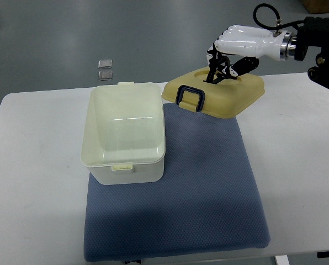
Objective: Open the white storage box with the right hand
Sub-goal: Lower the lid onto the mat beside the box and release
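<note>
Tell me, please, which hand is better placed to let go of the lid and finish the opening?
The right hand. Its arm comes in from the right edge and its fingers are already on the yellow lid, which is held up off the open white storage box, partly over the blue mat. The left hand is not in view.

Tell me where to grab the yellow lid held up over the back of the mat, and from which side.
Grip the dark handle on the lid, coming from the front, probably. The loop stands clear of the lid's near-left edge, facing the open box. The right hand sits at the top slot.
</note>
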Controlling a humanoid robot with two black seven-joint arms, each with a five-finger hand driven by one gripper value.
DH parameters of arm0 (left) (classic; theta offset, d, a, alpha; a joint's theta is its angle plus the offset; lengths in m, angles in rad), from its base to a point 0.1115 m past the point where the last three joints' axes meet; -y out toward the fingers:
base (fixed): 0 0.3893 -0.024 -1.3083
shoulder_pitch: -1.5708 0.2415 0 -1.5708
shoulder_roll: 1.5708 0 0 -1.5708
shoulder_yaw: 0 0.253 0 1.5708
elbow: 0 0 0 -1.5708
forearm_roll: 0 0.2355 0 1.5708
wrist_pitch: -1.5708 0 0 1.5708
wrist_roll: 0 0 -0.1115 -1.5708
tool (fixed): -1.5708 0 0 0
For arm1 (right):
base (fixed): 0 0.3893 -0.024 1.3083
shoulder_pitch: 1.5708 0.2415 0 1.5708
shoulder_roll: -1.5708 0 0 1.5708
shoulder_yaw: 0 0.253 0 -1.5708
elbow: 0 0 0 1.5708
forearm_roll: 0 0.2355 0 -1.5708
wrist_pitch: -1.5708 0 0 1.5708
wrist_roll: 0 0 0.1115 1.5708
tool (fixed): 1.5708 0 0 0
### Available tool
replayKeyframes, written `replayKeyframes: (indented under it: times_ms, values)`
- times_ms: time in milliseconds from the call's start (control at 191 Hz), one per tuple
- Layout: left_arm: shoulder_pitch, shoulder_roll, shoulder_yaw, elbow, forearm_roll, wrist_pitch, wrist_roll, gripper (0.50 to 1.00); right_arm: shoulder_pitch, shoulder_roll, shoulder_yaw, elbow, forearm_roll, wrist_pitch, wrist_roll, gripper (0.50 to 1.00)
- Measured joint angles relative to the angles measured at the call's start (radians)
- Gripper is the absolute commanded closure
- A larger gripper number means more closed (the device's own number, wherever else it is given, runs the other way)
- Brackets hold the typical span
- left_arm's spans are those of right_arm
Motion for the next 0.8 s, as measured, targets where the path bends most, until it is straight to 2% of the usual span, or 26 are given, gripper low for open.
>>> replayKeyframes:
  times_ms: [425,629,802]
  values:
    - [-0.007,0.0,-0.002,0.0,0.0,0.001,0.001,0.5,-0.035,-0.015,-0.054,-0.001,0.016,0.098,-0.011,1.0]
    - [-0.008,0.0,-0.002,0.0,0.0,0.001,0.001,0.5,-0.045,-0.013,-0.045,-0.007,0.044,0.203,-0.052,1.0]
    - [-0.008,0.0,-0.002,0.0,0.0,0.001,0.0,0.5,-0.054,-0.013,-0.055,-0.008,0.124,0.249,-0.102,1.0]
